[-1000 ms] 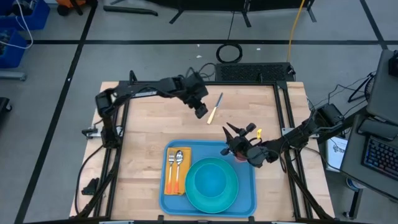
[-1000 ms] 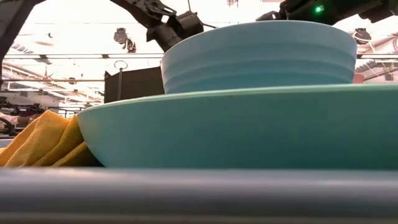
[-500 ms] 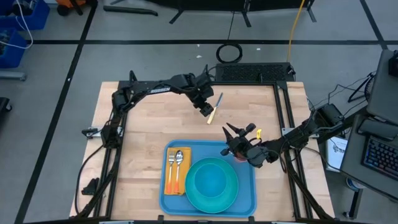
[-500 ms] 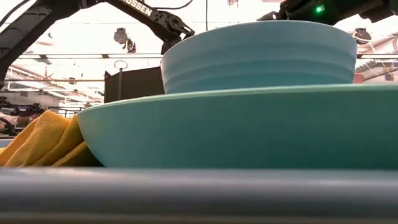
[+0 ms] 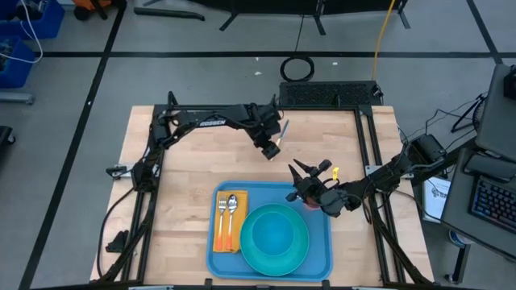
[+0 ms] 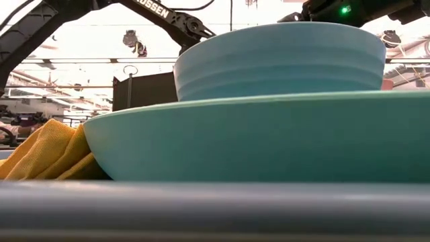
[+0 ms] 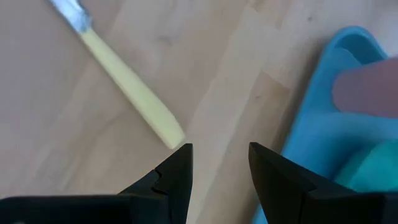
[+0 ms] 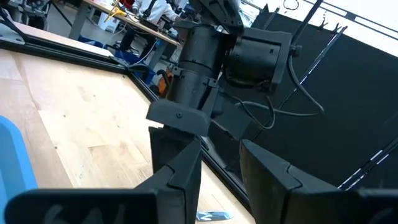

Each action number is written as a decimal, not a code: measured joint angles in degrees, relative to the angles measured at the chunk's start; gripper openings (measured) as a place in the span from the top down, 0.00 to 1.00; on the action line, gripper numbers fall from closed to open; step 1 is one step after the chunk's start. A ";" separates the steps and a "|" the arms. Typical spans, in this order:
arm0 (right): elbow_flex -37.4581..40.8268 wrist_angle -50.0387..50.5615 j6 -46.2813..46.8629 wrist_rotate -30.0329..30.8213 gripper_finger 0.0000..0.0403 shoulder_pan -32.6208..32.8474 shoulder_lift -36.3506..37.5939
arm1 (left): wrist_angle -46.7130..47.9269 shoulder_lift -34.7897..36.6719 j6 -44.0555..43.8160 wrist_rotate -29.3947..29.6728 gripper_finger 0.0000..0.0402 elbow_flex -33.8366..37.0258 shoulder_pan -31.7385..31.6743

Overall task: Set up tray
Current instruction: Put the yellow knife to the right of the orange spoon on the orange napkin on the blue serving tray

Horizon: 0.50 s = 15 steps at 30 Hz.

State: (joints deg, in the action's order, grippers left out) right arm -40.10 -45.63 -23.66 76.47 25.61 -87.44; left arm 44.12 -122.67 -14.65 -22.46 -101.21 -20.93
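Wood grain ran pale across the table, and the flat blue plastic tray with its rounded corners and raised rim lay at the near edge, holding a round turquoise plate and an orange-yellow napkin under a fork and spoon. The left gripper hung with dark fingers parted, empty, just over the end of a slim yellow-handled knife. The right gripper hovered parted and empty above the tray's far right corner.

Light wooden table, butcher-block top. Lying directly on it: one blue tray, at the near edge, and one knife with a pale yellow handle, beyond the tray's far rim, well apart from it.
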 joint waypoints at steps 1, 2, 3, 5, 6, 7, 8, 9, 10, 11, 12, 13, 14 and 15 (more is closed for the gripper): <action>0.00 0.00 0.01 0.00 0.75 0.00 0.00 | -0.11 -0.03 -0.11 1.06 0.60 0.00 0.08; 0.00 0.00 0.00 0.00 0.75 0.00 0.00 | -0.47 -0.37 -0.25 1.62 0.60 0.00 0.12; 0.00 0.00 0.00 0.00 0.75 0.00 0.00 | -0.86 -0.59 -0.34 1.50 0.60 0.00 0.13; 0.00 -0.02 -0.29 0.00 0.75 0.00 0.00 | -0.84 -1.03 -1.15 1.56 0.60 0.07 0.17; 0.00 -0.03 -0.60 -0.02 0.75 -0.02 0.00 | -0.72 -1.14 -1.71 2.53 0.60 0.11 0.21; 0.00 -0.04 -0.93 -0.01 0.75 -0.02 0.00 | -1.23 -1.42 -2.09 3.73 0.60 0.05 0.51; 0.00 -0.04 -1.08 -0.02 0.75 -0.02 0.00 | -1.40 -1.52 -2.41 4.00 0.60 -0.04 0.65; 0.00 -0.03 -1.07 -0.02 0.75 -0.02 0.00 | -1.07 -1.74 -2.22 4.05 0.60 -0.02 0.82; 0.00 -0.04 -1.07 -0.02 0.75 -0.02 0.00 | -0.90 -2.09 -1.98 4.12 0.60 0.00 1.01; 0.00 -0.04 -1.07 -0.02 0.75 -0.02 0.00 | -0.93 -2.51 -2.08 4.42 0.61 0.03 1.22; 0.00 -0.04 -1.07 -0.02 0.75 -0.02 0.00 | -1.36 -2.71 -2.45 4.51 0.61 0.09 1.35; 0.00 -0.04 -1.07 -0.04 0.75 -0.02 0.00 | -1.89 -2.86 -2.60 4.30 0.60 0.09 1.47; 0.00 -0.04 -1.07 -0.02 0.75 -0.02 0.00 | -2.11 -2.86 -2.75 4.09 0.61 0.09 1.56; 0.00 -0.09 -1.07 -0.04 0.75 -0.02 0.00 | -2.26 -2.93 -3.05 4.39 0.61 0.09 1.66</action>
State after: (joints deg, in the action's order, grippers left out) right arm -40.10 -45.71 -24.73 76.43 25.58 -87.44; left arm 41.86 -125.61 -17.70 -18.07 -101.12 -19.26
